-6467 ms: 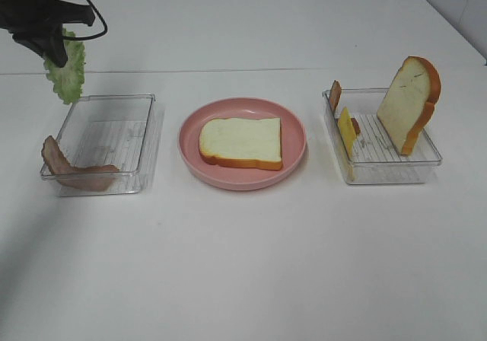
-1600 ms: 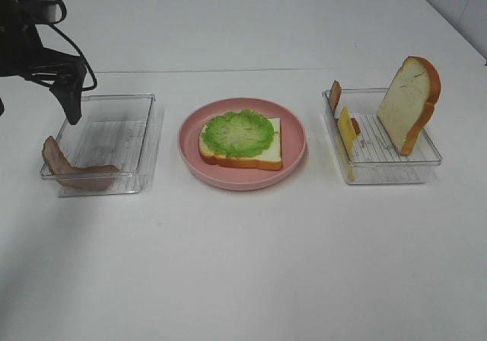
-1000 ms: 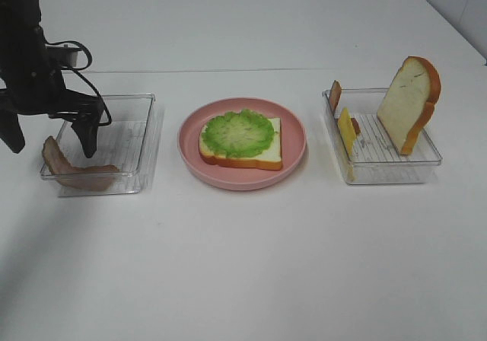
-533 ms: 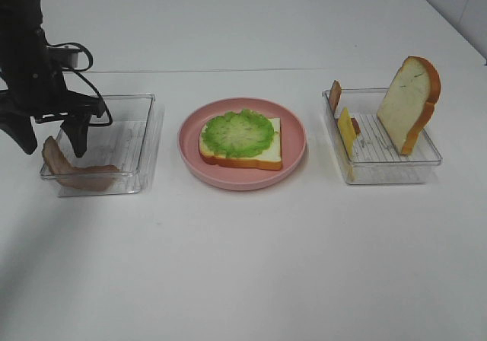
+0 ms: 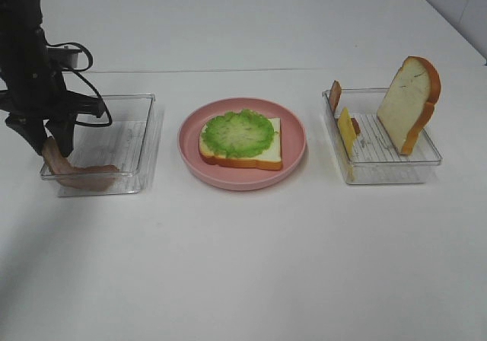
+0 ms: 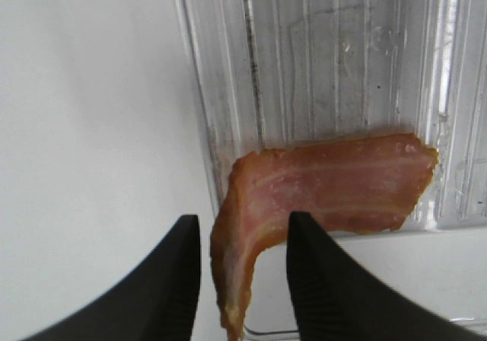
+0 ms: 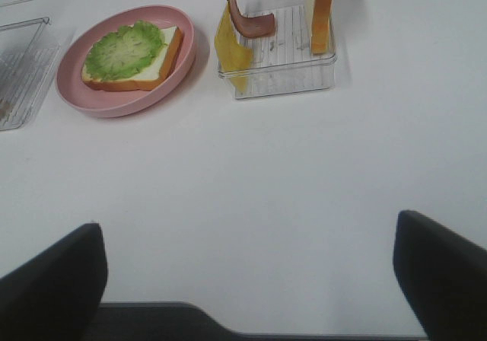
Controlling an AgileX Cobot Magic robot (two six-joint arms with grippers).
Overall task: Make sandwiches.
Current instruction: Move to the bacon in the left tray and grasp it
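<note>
On the pink plate point(image 5: 295, 152) a bread slice point(image 5: 268, 157) lies flat with green lettuce point(image 5: 240, 133) on top. A brown-red bacon strip point(image 5: 76, 173) lies in the front left corner of the left clear tray point(image 5: 133, 120), with one end curling up over the tray's wall. My left gripper point(image 5: 48, 141) is down at that end. In the left wrist view its open fingers point(image 6: 171, 280) stand on either side of the bacon's raised end point(image 6: 327, 185) with a small gap on each side. My right gripper point(image 7: 247, 280) is open and empty, out of the exterior view.
The right clear tray point(image 5: 396, 164) holds an upright bread slice point(image 5: 409, 101), a yellow cheese slice point(image 5: 347, 132) and a second bacon strip point(image 5: 335, 95). The right wrist view shows the same tray point(image 7: 289, 74) and plate point(image 7: 133, 109) far from the right gripper.
My left gripper has moved toward the front and down from over the left tray to the bacon's raised end, and its fingers have opened around it. The lettuce has moved from my left gripper onto the bread on the pink plate. Nothing else moved.
</note>
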